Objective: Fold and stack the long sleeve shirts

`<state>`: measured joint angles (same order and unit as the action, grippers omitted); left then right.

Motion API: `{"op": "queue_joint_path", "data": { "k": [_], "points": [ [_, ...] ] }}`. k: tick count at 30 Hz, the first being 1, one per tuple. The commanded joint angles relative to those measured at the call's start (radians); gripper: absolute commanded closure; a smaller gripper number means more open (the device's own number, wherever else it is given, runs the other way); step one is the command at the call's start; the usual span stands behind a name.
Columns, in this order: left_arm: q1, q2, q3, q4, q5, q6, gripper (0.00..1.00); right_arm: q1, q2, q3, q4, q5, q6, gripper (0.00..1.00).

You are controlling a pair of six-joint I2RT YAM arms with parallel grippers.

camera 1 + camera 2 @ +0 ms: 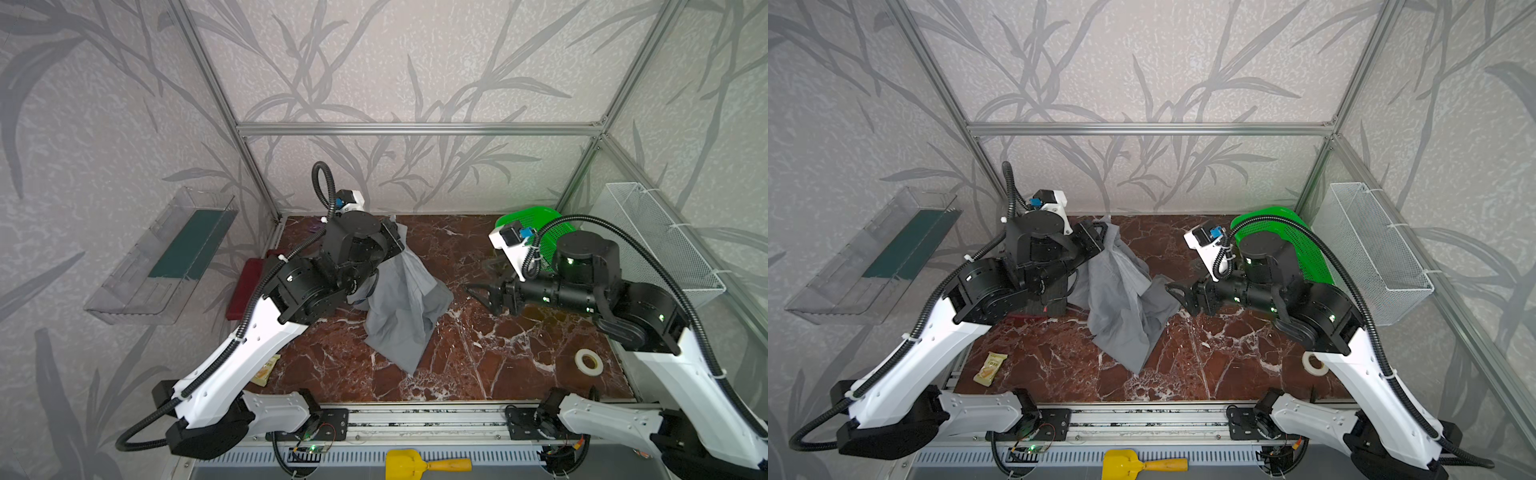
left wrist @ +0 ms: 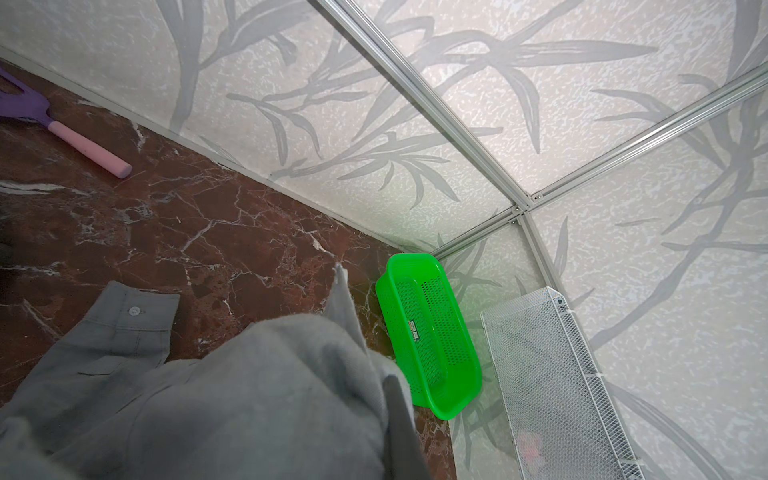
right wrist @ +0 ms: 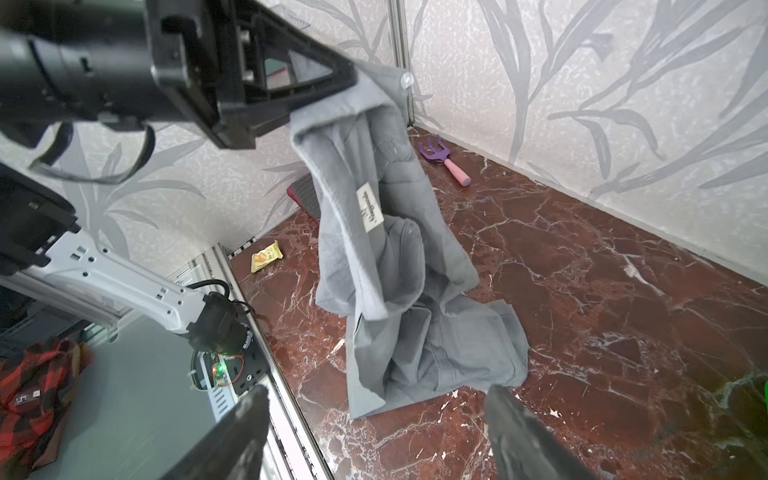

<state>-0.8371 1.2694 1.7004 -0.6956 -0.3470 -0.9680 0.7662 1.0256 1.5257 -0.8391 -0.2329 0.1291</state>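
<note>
Light grey collared cloth shirt (image 1: pixel 405 307) | your left gripper (image 3: pixel 351 81) pinches its top edge so it hangs loose | right gripper (image 3: pixel 376 399) spread, empty, likely seeking second corner.

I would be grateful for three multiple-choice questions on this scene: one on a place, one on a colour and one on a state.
1. Where on the table is the basket?
A. far right corner
B. near left corner
C. centre

2. What colour is the shirt that the left gripper holds up?
A. maroon
B. light grey
C. green

3. How is the right gripper?
A. shut on the shirt
B. open, empty
C. shut, empty

1 A: it stands by the far right walls in both top views.
2 B: the hanging cloth is plain light grey.
3 B: its fingers stand apart with nothing between.
</note>
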Motion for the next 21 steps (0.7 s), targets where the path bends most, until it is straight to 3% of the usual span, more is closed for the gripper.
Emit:
{"op": "queue_joint_path", "data": {
  "k": [1,5,14,18,21],
  "points": [
    [0.001,0.016,0.039,0.037,-0.022,0.013,1.00,0.008,0.028,-0.083,0.207,-0.051,-0.020,0.19],
    [0.001,0.040,0.036,0.055,-0.003,-0.009,1.00,0.063,0.073,-0.114,0.290,0.001,-0.052,0.16],
    [0.000,0.063,0.020,0.104,0.041,-0.005,1.00,0.074,0.264,-0.091,0.370,0.084,-0.086,0.19],
    [0.002,0.059,0.001,0.134,0.062,-0.002,1.00,0.074,0.322,-0.089,0.407,0.127,-0.085,0.26],
    [0.001,0.061,-0.002,0.145,0.077,0.003,1.00,0.074,0.377,-0.052,0.413,0.105,-0.077,0.43]
  ]
}}
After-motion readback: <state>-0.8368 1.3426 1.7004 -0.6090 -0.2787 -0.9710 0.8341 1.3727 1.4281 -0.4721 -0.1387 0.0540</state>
